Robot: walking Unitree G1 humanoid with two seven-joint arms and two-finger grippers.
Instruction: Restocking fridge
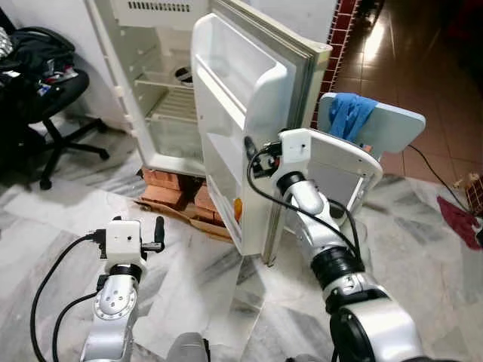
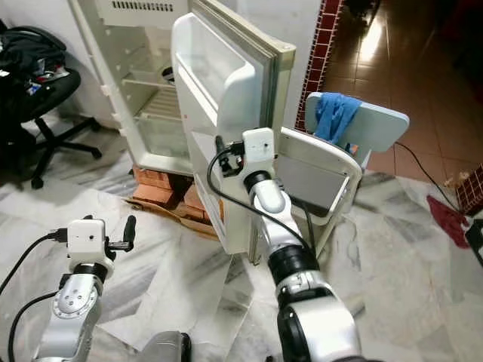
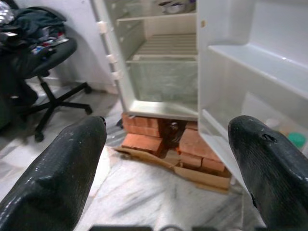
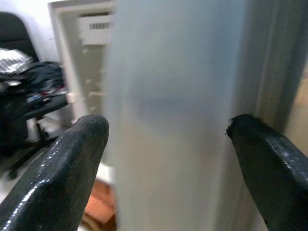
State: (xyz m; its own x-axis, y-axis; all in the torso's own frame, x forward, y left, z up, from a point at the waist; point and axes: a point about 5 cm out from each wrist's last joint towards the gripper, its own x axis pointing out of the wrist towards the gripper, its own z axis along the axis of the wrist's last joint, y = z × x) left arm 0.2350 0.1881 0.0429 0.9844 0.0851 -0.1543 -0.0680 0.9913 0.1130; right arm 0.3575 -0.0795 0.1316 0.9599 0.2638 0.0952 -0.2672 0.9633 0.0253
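Note:
The white fridge (image 1: 162, 90) stands open on red bricks (image 1: 175, 187), its shelves almost bare except for a metal bowl (image 1: 183, 74) on an upper shelf. Its door (image 1: 241, 98) swings out towards me. The door's lowest shelf holds an orange item (image 1: 238, 207) and a green-capped thing (image 3: 294, 139). My right gripper (image 4: 166, 130) is open, with the door's free edge (image 4: 168, 96) between its fingers, about halfway up the door. My left gripper (image 3: 168, 132) is open and holds nothing. It hovers low over the floor at my left and points at the fridge's base.
A black office chair (image 1: 45, 83) piled with clothes stands left of the fridge. A white chair (image 1: 339, 170) with a blue cloth (image 1: 351, 113) stands right behind the door. A red rag (image 1: 460, 219) lies on the marble floor at far right. Flattened cardboard (image 1: 185, 211) sticks out under the bricks.

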